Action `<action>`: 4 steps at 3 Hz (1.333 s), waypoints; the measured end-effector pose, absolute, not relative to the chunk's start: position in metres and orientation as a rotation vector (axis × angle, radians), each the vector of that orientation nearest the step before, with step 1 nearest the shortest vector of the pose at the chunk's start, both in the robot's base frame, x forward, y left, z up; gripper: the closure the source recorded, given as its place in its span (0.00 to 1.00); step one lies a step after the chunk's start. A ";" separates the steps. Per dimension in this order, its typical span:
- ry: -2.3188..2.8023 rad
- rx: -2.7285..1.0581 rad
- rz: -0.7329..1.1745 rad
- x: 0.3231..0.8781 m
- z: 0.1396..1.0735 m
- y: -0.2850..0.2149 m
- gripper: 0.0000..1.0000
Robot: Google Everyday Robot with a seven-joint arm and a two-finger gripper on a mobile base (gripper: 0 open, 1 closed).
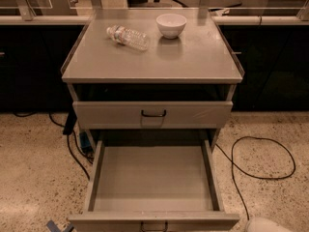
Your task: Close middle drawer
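The middle drawer (152,178) stands pulled far out at 6 o'clock. Of the gripper (271,224) only a white rounded part shows at 5 o'clock, just beside the drawer's front corner. I cannot tell its state.

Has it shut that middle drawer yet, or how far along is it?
Nothing done yet: the middle drawer stands pulled far out, empty. Nothing in hand: the tool is out of view; only a white robot part shows bottom right, apart from the drawer. Pushing it shut is left.
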State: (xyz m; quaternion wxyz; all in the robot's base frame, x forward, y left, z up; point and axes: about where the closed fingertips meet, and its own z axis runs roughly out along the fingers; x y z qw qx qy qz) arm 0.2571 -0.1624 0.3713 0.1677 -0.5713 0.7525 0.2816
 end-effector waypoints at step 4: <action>2.073 -1.763 0.600 0.300 0.387 -0.157 1.00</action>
